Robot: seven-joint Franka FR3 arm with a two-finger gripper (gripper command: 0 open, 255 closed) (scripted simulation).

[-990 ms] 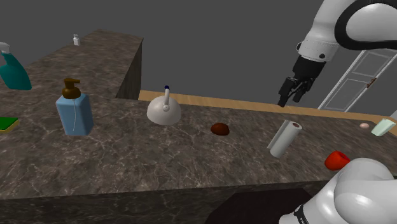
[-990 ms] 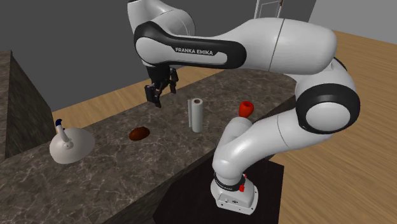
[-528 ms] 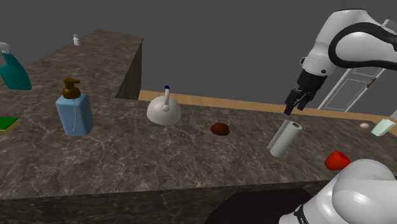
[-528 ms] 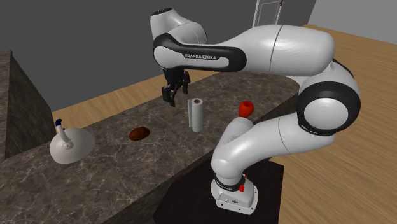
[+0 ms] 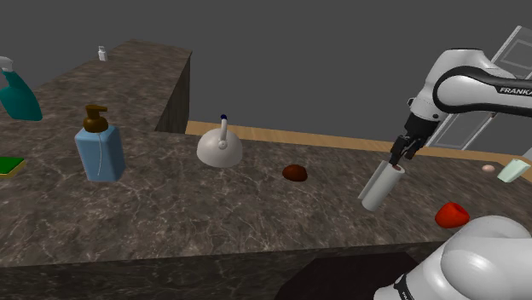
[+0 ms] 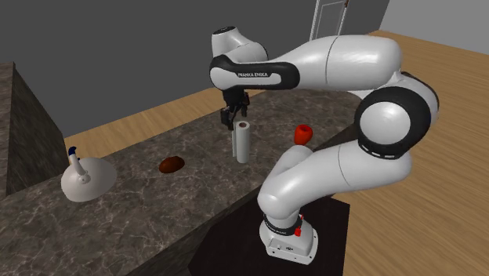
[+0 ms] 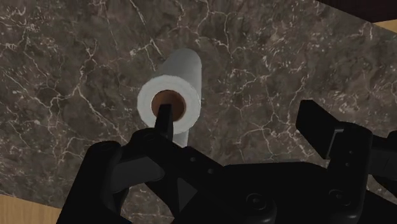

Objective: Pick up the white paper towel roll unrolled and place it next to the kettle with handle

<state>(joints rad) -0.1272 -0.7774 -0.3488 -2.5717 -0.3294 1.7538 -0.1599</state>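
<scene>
The white paper towel roll (image 5: 380, 186) stands upright on the dark marble counter (image 5: 213, 204), also seen from across at the roll (image 6: 242, 143). My black gripper (image 5: 399, 154) hangs open just above the roll's top, a little off to one side (image 6: 233, 119). In the wrist view the roll's brown core (image 7: 169, 102) lies under one fingertip (image 7: 164, 119), while the other finger (image 7: 317, 123) stands well clear; the gripper (image 7: 242, 124) holds nothing. The pale domed kettle (image 5: 219, 147) with its upright handle sits far along the counter (image 6: 81, 179).
A brown lump (image 5: 295, 173) lies between kettle and roll. A red object (image 5: 450, 214) sits near the stand side. A blue soap dispenser (image 5: 100, 146), teal spray bottle (image 5: 17, 94), green pad (image 5: 10, 164) and pale cup (image 5: 514, 171) stand farther off.
The gripper has travelled toward the shoulder view's right and downward, from open air beyond the counter to just above the roll's top. Its fingers stayed open; the roll has not moved.
</scene>
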